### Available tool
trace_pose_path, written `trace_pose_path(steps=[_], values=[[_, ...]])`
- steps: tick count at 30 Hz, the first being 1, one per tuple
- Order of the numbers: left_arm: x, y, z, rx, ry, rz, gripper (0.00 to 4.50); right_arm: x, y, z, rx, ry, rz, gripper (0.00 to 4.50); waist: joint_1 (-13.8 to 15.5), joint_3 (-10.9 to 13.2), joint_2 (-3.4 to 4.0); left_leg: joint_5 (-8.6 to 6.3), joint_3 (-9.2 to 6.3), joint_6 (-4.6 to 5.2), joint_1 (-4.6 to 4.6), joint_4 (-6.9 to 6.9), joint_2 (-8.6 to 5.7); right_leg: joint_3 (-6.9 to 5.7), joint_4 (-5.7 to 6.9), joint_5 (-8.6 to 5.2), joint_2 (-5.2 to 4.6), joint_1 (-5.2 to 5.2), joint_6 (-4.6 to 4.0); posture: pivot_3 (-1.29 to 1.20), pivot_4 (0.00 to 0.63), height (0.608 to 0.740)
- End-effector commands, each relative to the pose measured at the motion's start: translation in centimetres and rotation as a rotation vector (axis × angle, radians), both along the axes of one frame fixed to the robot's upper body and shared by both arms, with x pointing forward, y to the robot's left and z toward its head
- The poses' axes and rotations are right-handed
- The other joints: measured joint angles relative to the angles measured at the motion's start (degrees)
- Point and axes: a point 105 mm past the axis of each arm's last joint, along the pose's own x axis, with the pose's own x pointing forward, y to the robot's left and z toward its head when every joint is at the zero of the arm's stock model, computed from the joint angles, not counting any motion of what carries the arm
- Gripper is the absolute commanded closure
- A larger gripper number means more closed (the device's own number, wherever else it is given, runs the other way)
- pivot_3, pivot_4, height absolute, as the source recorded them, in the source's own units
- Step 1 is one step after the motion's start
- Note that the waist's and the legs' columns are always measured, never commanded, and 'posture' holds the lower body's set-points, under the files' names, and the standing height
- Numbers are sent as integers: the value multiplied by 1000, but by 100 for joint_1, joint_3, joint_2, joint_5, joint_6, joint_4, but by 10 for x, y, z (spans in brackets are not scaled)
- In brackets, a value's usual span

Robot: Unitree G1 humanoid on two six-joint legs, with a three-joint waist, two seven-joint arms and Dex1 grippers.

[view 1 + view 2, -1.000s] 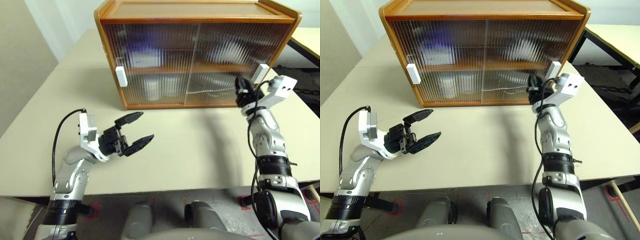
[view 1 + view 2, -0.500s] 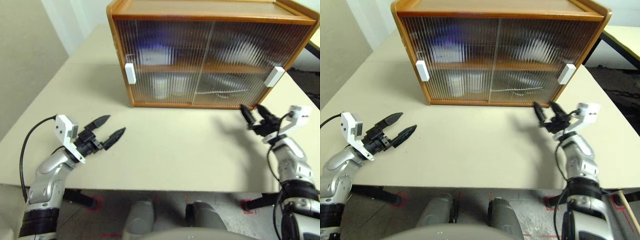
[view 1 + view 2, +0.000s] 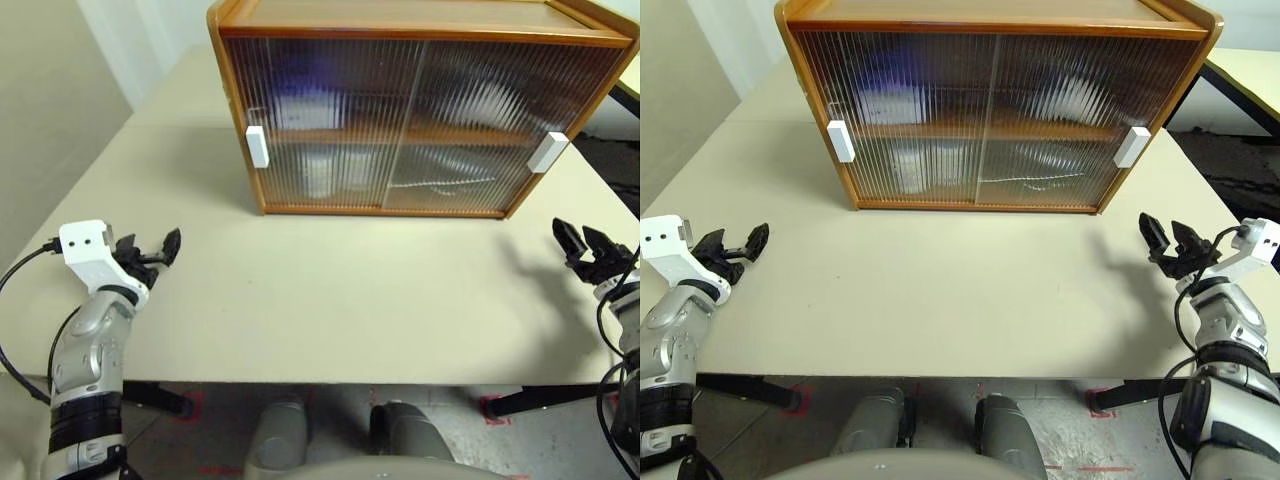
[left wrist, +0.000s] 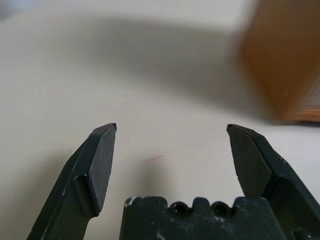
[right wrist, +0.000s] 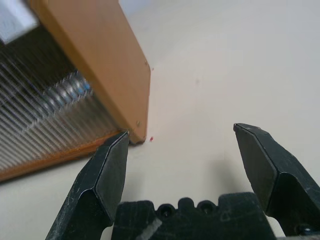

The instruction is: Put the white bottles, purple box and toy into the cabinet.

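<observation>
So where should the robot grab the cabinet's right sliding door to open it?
By the white rectangular handle at the right edge of the orange-brown wooden cabinet's ribbed translucent door, coming from the front: it sticks out, while the ribbed panel probably gives no hold.

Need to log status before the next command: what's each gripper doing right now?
Left gripper: open, holding nothing.
Right gripper: open, holding nothing.

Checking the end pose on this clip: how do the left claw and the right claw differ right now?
The left claw sits over the table's left edge; the right claw sits over its right edge. The left claw is well clear of the cabinet; the right claw has the cabinet's lower corner close ahead in its wrist view. Both are open, empty, roughly level.
</observation>
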Motion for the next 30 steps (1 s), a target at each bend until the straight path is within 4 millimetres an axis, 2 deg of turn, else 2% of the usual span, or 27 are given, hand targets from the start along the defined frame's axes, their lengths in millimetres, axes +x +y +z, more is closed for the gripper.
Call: trace_pose_path(steps=[1,4,10,15,21,26,30], values=[[5,-5,4,-5,-36,-10,0,2,-1,7,31,-30,25,10,17,2,-13,-1,1,-2,-1,1,0,0,-1,2,-1,0,0,285,24,740],[8,-11,13,41,-91,-65,0,5,-6,16,3,-44,25,10,40,5,-21,-16,5,-28,-1,5,1,0,-3,8,-1,1,-4,275,20,740],[17,-14,19,62,-112,-91,0,0,-20,20,3,-46,-37,10,122,0,-27,-16,6,-29,-1,5,-1,0,-4,8,0,1,-6,255,11,740],[22,-15,21,72,-136,-106,0,-1,-10,12,-41,-15,30,10,116,-4,-32,-16,10,-28,-2,6,-2,4,-4,9,0,0,-5,249,7,740],[26,-14,18,78,-148,-116,0,-6,-10,4,-49,13,28,10,121,-14,-42,-15,10,-28,-1,10,-2,3,-2,14,0,1,-5,251,0,740],[28,-13,15,74,-149,-120,0,-4,-18,17,-35,-38,-6,10,116,-27,-52,-15,17,-27,1,14,0,7,-1,20,0,1,-5,248,5,740],[27,-13,15,73,-154,-123,0,-5,-18,19,-34,-44,11,10,119,-29,-54,-15,18,-28,0,20,1,7,0,21,0,1,-5,249,6,740]])
